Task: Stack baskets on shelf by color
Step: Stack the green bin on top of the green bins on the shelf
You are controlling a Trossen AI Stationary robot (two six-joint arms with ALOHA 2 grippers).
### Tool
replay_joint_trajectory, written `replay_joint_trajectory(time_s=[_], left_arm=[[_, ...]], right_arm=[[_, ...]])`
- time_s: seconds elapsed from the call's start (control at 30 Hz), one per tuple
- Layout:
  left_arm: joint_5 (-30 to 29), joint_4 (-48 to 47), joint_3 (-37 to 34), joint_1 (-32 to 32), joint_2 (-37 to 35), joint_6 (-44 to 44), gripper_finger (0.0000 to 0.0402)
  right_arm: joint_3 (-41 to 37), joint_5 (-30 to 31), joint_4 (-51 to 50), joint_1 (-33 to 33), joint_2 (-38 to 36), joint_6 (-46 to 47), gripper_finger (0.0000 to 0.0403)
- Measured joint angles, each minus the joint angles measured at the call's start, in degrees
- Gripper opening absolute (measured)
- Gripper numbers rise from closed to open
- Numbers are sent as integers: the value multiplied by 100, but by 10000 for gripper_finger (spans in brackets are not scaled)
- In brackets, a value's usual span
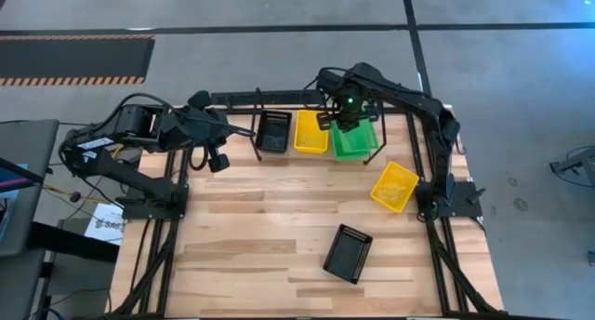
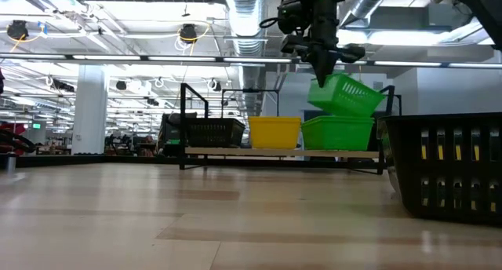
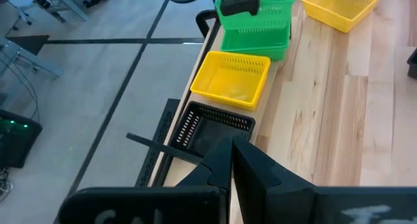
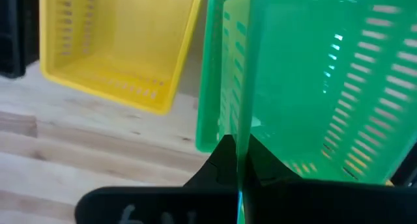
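Note:
On the shelf (image 2: 235, 151) at the table's far edge stand a black basket (image 1: 272, 131), a yellow basket (image 1: 311, 131) and a green basket (image 2: 337, 133), side by side on their bottoms. My right gripper (image 2: 323, 66) is above the green one, shut on a second green basket (image 2: 345, 95). A loose yellow basket (image 1: 394, 186) and a loose black basket (image 1: 348, 253) lie on the tabletop. My left gripper (image 1: 216, 160) hovers shut and empty near the shelf's left end. My right gripper pinches one side wall (image 4: 242, 120) of the green basket, one finger inside the basket and one outside. The fingers (image 4: 218, 164) come from above, pointing down. The basket hangs tilted, close over the green basket on the shelf; whether they touch, I cannot tell.
The shelf's black wire legs (image 2: 183, 121) rise at its ends. The loose black basket fills the low view's right foreground (image 2: 447, 168). Bare wood spreads over the table's middle and near left.

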Motion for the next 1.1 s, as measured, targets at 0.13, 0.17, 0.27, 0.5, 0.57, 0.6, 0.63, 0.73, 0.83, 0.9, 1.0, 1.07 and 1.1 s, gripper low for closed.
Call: replay_joint_trajectory(time_s=[0.13, 0.17, 0.27, 0.5, 0.57, 0.6, 0.63, 0.73, 0.83, 0.9, 1.0, 1.07, 1.1], left_arm=[[0, 0, 0, 0, 0, -4, 2], [-2, 0, 0, 0, 0, -4, 2], [-2, -2, 0, 0, 0, -4, 2], [-4, -2, 0, 0, 0, -6, 2], [-4, -2, 0, 1, 0, -7, 2], [-5, -2, 0, 0, 0, -8, 2], [-5, -3, 0, 0, 0, -8, 2], [-7, -4, 0, 0, 0, -8, 2], [-5, -3, 0, 0, 0, -10, 2], [-5, -3, 0, 0, 0, -12, 2], [-7, -2, 0, 2, 0, -19, 2], [-4, -2, 0, 0, 0, -45, 2], [-4, -2, 0, 0, 0, -56, 2]], right_arm=[[0, 4, 253, -80, -4, -15, 3], [0, 4, 315, -97, -3, -23, 3], [-73, -8, 504, -129, -4, -53, 3], [-442, -206, 617, -131, -6, -98, 3], [-559, -297, 610, -131, -2, -108, 3], [-611, -306, 608, -131, -2, -122, 3], [-652, -307, 610, -131, -2, -141, 3], [-804, -330, 683, -129, -2, -158, 3], [-945, -406, 771, -144, -2, -174, 3], [-1025, -453, 785, -166, -4, -239, 3], [-1158, -456, 960, -166, -4, -247, 3], [-1233, -455, 1060, -173, -2, -256, 3], [-1252, -455, 1066, -191, -2, -280, 3]])
